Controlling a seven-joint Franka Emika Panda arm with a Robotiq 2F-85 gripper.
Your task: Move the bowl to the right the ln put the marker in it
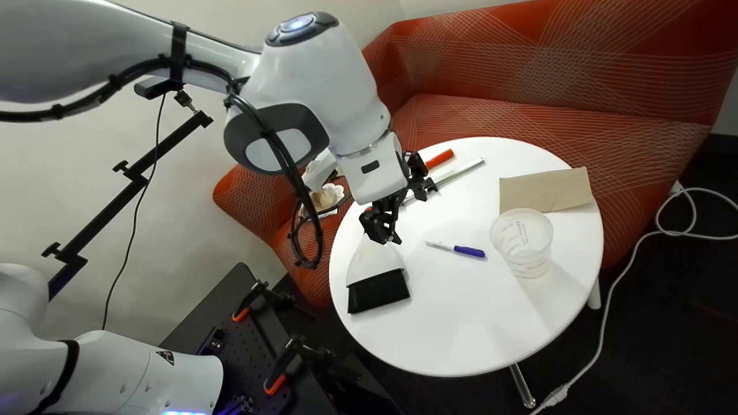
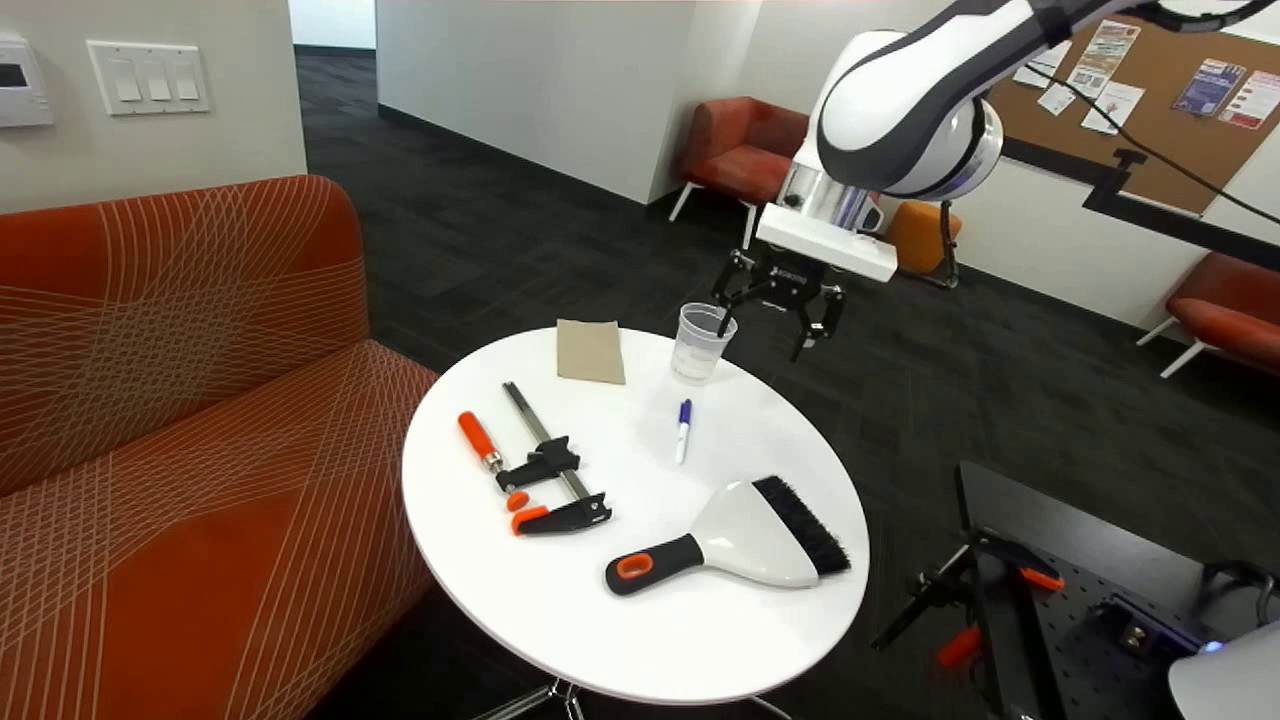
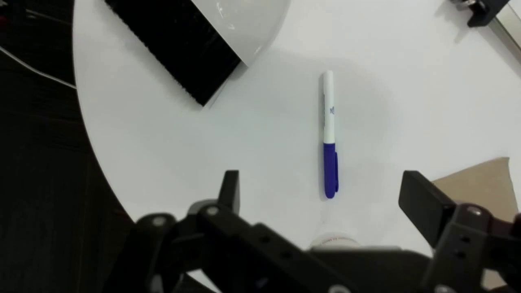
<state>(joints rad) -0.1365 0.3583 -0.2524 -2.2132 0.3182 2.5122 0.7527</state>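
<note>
Pincer (image 2: 762,338): one, spread wide, empty, poised above the table (image 1: 450,334). Bowl (image 1: 522,242): one, clear plastic, upright on the table near its edge. Marker (image 3: 329,134): one, capped in blue, lying near the bowl, not yet inside. Risks, as I judge them: a careless sideways push could send the bowl over that edge; closing off-centre could roll the marker away. Obscured: my wrist view shows only what looks like a sliver of the bowl past the pincer; clearance above the table I cannot read.
</note>
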